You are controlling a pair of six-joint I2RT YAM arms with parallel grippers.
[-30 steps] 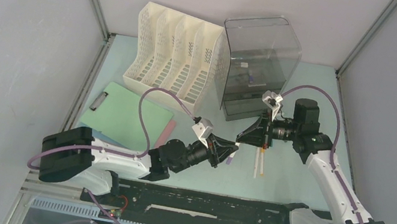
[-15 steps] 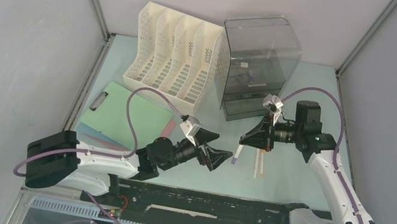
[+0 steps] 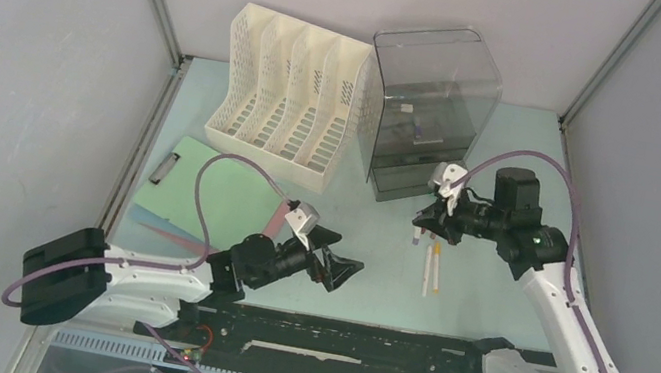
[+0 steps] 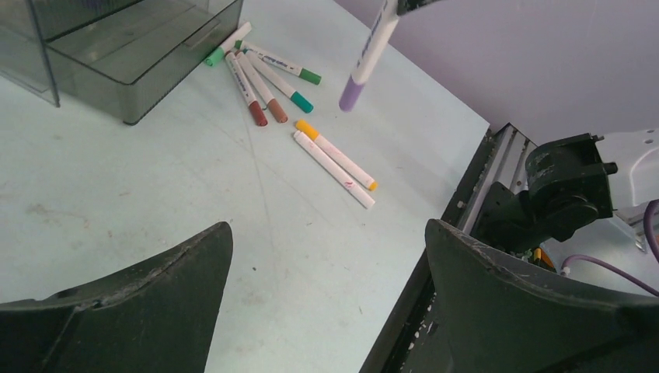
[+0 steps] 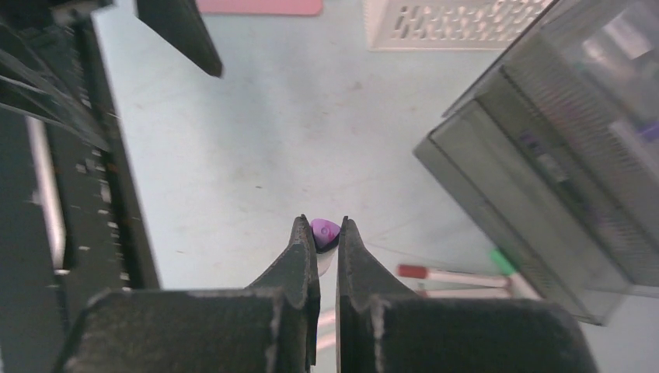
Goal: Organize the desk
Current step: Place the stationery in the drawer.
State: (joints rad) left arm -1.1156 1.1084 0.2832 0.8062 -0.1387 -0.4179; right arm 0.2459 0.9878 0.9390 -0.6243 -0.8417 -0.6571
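The pale green table [image 3: 369, 234] fills the floor of the cell between grey walls and lies under both arms.

The left gripper [image 3: 351, 254] hangs low over the near middle of the table. Its jaws are spread wide with nothing between them. In the left wrist view only bare table shows between its two dark fingers [image 4: 140, 311].

The right gripper [image 5: 327, 233] is up off the table, just in front of the smoky box [image 3: 425, 111]. Its jaws are pinched tight on a white marker [image 4: 371, 50], which hangs down with its purple cap lowest and clear of the table.

Below it, more markers [image 4: 264, 78] lie loose on the table. A fanned cluster with green, teal and brown caps sits just beside the box's front corner. Two white ones, one with orange ends [image 4: 334, 159], lie side by side a little nearer the arms.

A white slotted file rack [image 3: 286, 93] stands at the back, touching or nearly touching the box's left side. A green clipboard [image 3: 214, 192] lies flat on the left of the table, its metal clip toward the left wall.
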